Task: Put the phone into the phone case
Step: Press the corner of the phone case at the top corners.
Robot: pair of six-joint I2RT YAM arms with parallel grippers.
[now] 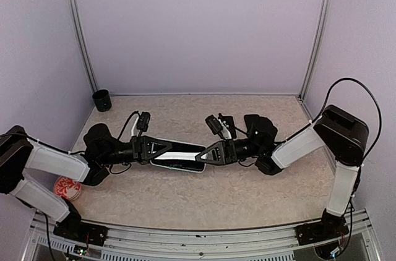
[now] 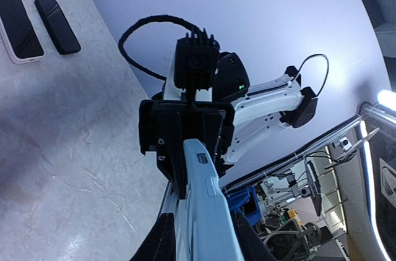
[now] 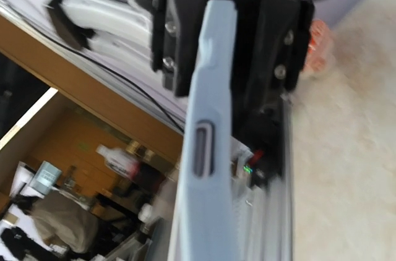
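A pale blue phone case (image 1: 182,157) hangs above the table between both arms. In the top view a dark face shows inside its rim; I cannot tell whether that is the phone. My right gripper (image 1: 203,156) is shut on the case's right end. My left gripper (image 1: 166,149) stands at the left end, its fingers (image 2: 158,242) slightly apart from the case (image 2: 207,199), which runs edge-on up to the right gripper (image 2: 195,162). The right wrist view shows the case (image 3: 207,149) edge-on, reaching the left gripper (image 3: 223,88).
Two dark phones lie flat on the table, one white-rimmed (image 2: 18,26), one plain black (image 2: 57,25). A black cup (image 1: 101,99) stands at the back left corner. A red-and-white round thing (image 1: 67,188) lies by the left arm. Metal posts (image 1: 80,32) frame the back wall.
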